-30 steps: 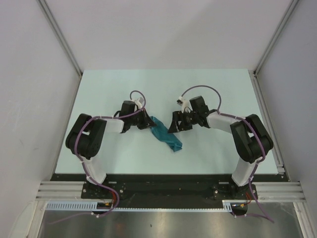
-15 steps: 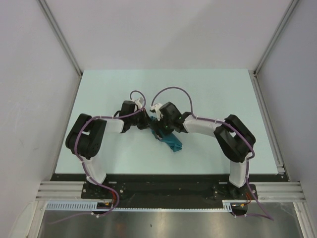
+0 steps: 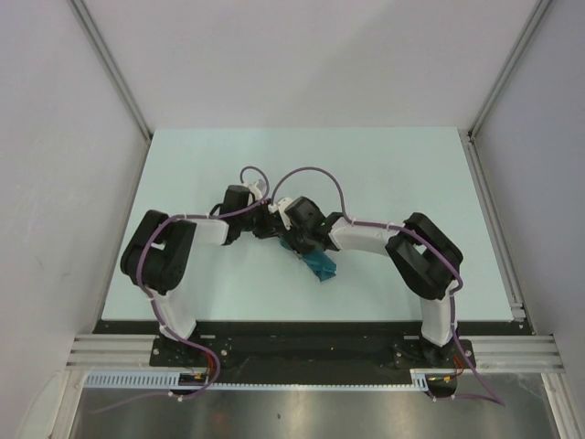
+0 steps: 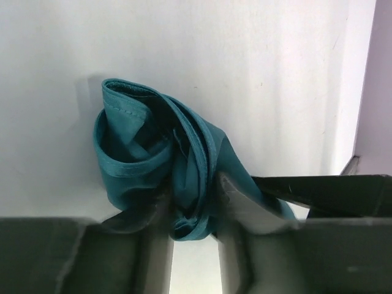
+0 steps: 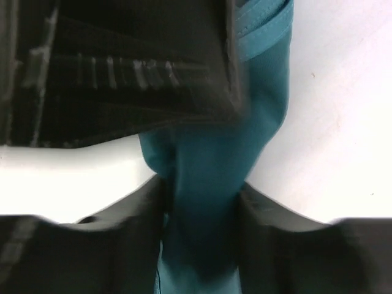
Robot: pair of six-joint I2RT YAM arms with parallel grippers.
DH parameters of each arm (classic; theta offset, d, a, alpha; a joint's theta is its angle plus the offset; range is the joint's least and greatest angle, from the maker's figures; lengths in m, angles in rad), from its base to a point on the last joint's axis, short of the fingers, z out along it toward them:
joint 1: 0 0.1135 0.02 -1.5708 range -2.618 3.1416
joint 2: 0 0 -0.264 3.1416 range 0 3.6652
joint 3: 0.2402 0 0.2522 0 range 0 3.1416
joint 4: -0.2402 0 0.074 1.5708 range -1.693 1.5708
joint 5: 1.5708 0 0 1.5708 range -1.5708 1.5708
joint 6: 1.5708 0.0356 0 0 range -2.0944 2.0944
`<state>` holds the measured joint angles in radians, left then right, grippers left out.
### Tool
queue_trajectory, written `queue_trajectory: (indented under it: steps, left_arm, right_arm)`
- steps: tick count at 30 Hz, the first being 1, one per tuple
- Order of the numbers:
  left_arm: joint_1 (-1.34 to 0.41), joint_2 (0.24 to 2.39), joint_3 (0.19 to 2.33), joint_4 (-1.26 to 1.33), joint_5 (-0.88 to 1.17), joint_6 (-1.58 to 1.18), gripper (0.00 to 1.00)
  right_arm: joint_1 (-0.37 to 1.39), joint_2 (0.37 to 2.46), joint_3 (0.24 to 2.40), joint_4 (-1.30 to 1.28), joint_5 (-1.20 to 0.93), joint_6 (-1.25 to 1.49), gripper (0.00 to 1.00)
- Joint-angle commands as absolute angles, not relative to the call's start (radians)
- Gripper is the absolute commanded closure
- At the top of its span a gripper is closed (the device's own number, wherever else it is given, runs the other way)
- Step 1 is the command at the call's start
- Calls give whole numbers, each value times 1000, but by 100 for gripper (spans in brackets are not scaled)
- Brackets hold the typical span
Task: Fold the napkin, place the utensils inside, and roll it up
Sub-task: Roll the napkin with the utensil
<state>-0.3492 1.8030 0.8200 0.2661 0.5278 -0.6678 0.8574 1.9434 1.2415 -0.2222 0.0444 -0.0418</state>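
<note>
Teal napkin [image 4: 135,159] (rolled), pinched by left end effector [image 4: 191,205], likewise right end effector [image 5: 202,193].

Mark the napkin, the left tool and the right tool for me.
napkin [image 4: 131,162], left wrist view: outer fold of its rolled end.
left tool [image 4: 193,211], left wrist view: midway between fingertips, pinching the napkin.
right tool [image 5: 202,211], right wrist view: midway between fingertips, napkin between them.

Top external: fixed high behind the arm bases [image 3: 187,340], looks down on the whole table [image 3: 393,165], far off. Left wrist: low, very close, facing roughly level across the tabletop. Right wrist: closer still, blurred, probably angled down at the surface. All three share the napkin [image 3: 321,267] [image 4: 138,156] [image 5: 211,184] mid-table.
</note>
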Motion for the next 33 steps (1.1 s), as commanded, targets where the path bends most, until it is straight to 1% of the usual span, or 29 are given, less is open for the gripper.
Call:
queue_trajectory:
  steps: [1,2,3,5,6,7,8,14,17,24,26,28,29,30,31,33]
  left_arm:
    - [-347,1720,851,276,528,-660,40]
    - [-335,1709,853,261,520,-661,36]
    - [-325,1682,851,256,512,-669,28]
    - [-289,1649,848,235,491,-676,20]
    - [-275,1611,848,220,479,-676,13]
    - [-246,1592,856,200,457,-672,9]
    - [-232,1569,861,161,446,-655,1]
    - [-127,1419,890,6,335,-614,0]
    - [-80,1350,890,-49,305,-595,0]
    - [-44,1221,914,-152,299,-569,0]
    - [-38,1198,922,-182,299,-557,0]
    - [-26,1189,923,-204,313,-551,0]
    - [-22,1177,923,-207,322,-548,0]
    - [-17,1174,923,-215,343,-546,0]
    - [-5,1169,922,-228,353,-543,0]
    - [-3,1148,922,-242,365,-529,0]
  right_arm:
    - [842,1991,1266,-262,89,-18,64]
    - [839,1994,1269,-273,89,-12,67]
    - [838,1994,1269,-276,86,-3,68]
    - [819,1996,1269,-291,89,20,68]
    - [812,1999,1272,-298,86,44,68]
    - [787,1999,1270,-305,87,58,68]
    - [773,1999,1272,-316,87,73,68]
    - [642,1983,1264,-319,100,141,68]
    - [582,1985,1276,-331,141,155,67]
    - [462,2046,1370,-393,228,167,66]
    - [453,2059,1388,-397,222,163,61]
    - [453,2057,1397,-393,203,164,51]
    - [453,2049,1405,-390,189,163,46]
    - [453,2043,1408,-388,163,160,36]
    - [456,2037,1411,-384,146,158,29]
    - [459,2013,1419,-379,105,146,20]
